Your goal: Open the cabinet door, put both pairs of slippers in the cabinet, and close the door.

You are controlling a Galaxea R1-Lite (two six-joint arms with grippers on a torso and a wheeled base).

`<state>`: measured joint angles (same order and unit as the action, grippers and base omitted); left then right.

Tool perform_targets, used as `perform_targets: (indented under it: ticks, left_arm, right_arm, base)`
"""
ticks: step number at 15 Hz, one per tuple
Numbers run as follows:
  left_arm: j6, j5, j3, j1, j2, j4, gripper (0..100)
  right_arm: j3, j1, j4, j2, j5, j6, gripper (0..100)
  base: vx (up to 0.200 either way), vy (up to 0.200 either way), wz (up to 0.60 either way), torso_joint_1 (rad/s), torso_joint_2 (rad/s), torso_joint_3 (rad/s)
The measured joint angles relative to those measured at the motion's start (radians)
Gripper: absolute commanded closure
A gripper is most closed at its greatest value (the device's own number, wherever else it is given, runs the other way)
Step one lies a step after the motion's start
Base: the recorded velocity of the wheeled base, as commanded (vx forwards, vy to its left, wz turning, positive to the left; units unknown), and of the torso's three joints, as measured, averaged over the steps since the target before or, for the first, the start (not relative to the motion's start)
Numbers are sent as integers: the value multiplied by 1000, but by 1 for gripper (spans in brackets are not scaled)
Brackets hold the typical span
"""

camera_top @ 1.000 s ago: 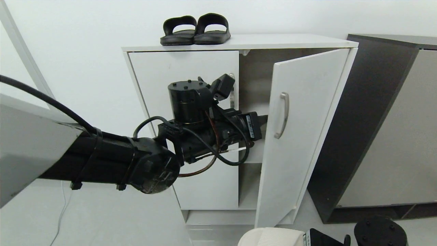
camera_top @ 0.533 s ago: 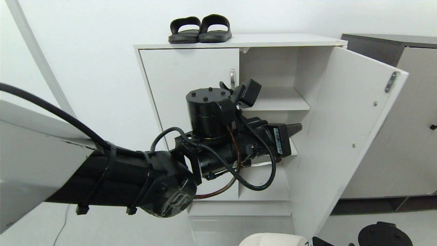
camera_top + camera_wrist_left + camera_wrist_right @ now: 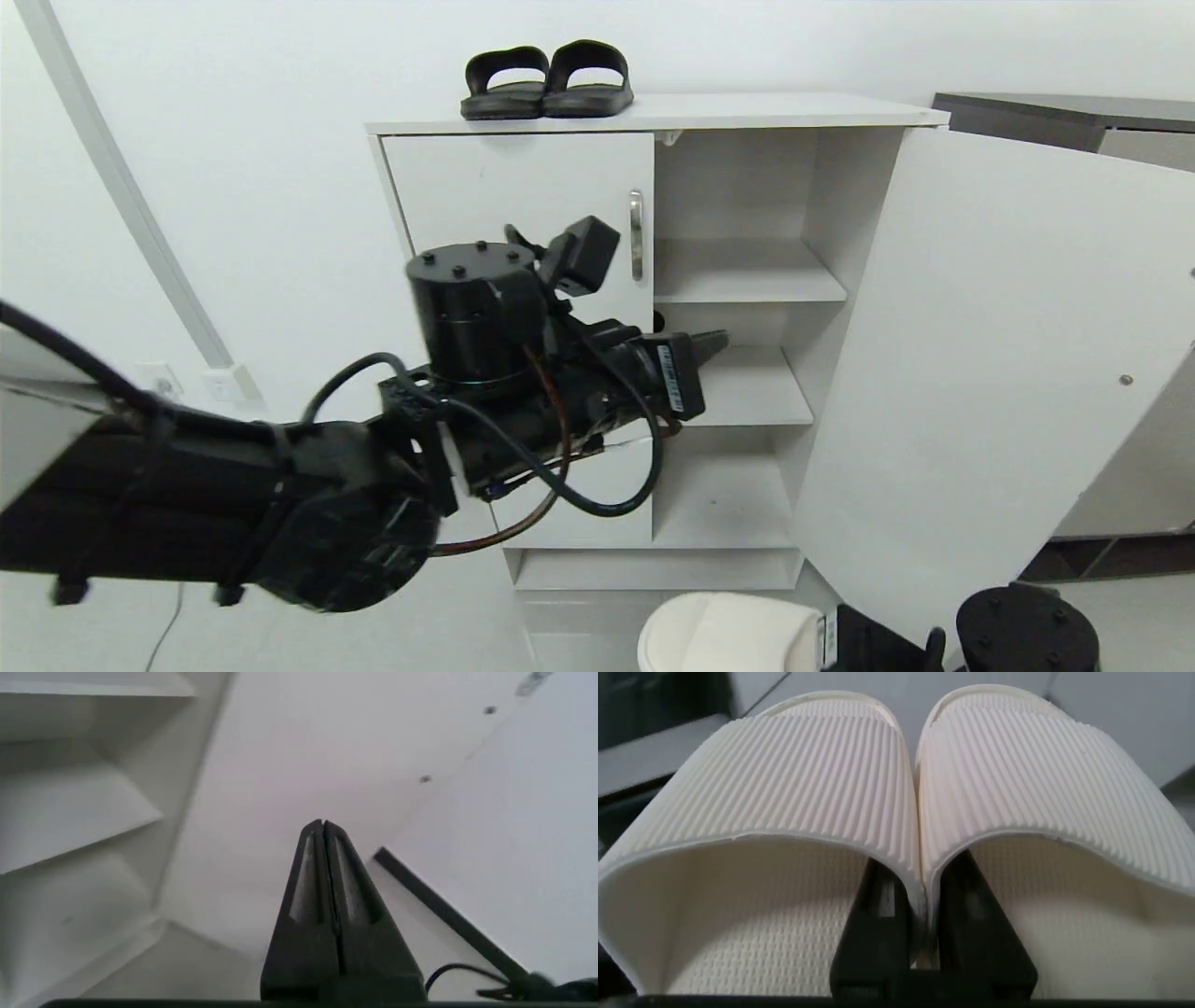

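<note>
The right gripper [image 3: 920, 915], jaws clenched on the touching straps of the white slippers [image 3: 803, 793], is hanging low before the cabinet [image 3: 523, 187], its shelves [image 3: 747, 387] lying ahead and above past the wide-swung door [image 3: 1008, 373], while the nearer left gripper [image 3: 714, 343], jaws closed on nothing, is hovering at the opening.

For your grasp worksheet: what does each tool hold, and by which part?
The right tool pinches the cream slippers by their touching inner strap edges. The left tool is shut, holding nothing.

black slippers [image 3: 547, 101], ribbed cream slippers [image 3: 813, 775], plain white cabinet [image 3: 513, 205]
</note>
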<state>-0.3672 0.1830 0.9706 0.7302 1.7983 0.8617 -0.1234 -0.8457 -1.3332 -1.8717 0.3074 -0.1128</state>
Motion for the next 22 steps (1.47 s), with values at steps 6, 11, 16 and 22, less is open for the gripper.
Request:
perform_targets:
  ticks: [6,11,16,22]
  left_arm:
    - [96,-168,-348,-107,-392,-55,100]
    - [234,-442,-567,-297,-830,-422,100]
    - [300,-500,-686,-681,-1251,-670,100]
    - [384,-313,-933,-829,-1650,-735,100]
  right_arm:
    - [-274,55,-110,-187,-459,175,100]
    - [-582,134,120,-280,-776,273,100]
    - [-645,151,126,-333,-864,273,100]
    - [-644,151,123,-350,-864,272,100]
  base:
    - [0,0,0,0,0,0]
    - [0,0,0,0,0,0]
    - [0,0,0,0,0,0]
    - [0,0,0,0,0,0]
